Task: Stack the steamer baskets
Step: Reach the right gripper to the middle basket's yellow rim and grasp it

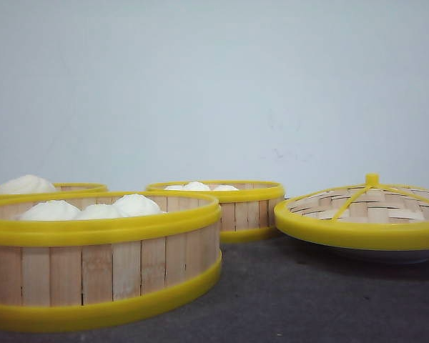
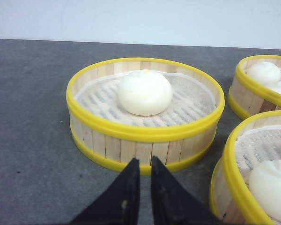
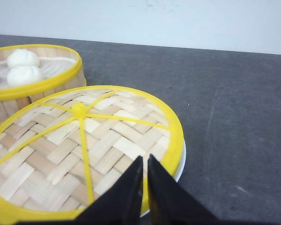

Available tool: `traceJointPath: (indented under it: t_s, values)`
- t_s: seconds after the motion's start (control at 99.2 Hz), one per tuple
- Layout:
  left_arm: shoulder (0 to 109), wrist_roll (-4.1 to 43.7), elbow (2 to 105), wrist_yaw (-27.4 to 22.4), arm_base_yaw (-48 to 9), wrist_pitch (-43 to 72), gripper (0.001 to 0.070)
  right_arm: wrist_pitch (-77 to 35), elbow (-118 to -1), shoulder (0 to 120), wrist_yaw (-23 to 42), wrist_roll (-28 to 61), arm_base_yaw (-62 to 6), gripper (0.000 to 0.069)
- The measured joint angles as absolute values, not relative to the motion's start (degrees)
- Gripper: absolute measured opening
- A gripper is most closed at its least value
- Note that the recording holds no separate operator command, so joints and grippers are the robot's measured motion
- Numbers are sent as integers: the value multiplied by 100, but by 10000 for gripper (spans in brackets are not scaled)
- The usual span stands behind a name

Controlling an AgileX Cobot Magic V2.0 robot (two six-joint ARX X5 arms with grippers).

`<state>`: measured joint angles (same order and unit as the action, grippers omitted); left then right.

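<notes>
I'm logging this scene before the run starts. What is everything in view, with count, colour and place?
steamer baskets: three, pale slats with yellow rims, on the table at left and centre, unstacked.
buns: white; one in the far-left basket, three in the near basket, at least three in the centre one.
lid: one, woven bamboo, yellow rim and knob, at right.
plate: one, white, under the lid.
table: dark grey.
wall: white, behind.
left gripper: black, nearly closed, empty, before the one-bun basket.
right gripper: black, nearly closed, empty, above the lid's edge.

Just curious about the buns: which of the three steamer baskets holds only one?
The far-left basket, right in front of the left gripper: it holds one bun; the other two hold several.
</notes>
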<state>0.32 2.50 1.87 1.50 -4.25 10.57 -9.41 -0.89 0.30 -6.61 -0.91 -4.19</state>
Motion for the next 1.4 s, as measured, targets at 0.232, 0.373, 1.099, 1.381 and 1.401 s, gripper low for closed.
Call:
traceJointPath:
  t_s: [0.232,0.373,1.099,1.381,1.401]
  values:
    - [32,248,187,148,-425,1057,17,-941,-89,30,-663,-91,-419,12]
    - [32,250,187,148,-425,1057,17,-941,-89,30,-663,-91,-419,12]
    - [482,1605,1852,-165,-425,1391,17,-1444,-2471,904,-919,-1951,-419,10]
    - [2331,1249,3791,-167,-425,2912,17,-2934,-4471,2945,-884,-1103,-419,10]
    - [2469,1186,3907,-167,-425,3002,17,-2982,-4543,3081,-884,-1046,-419,10]
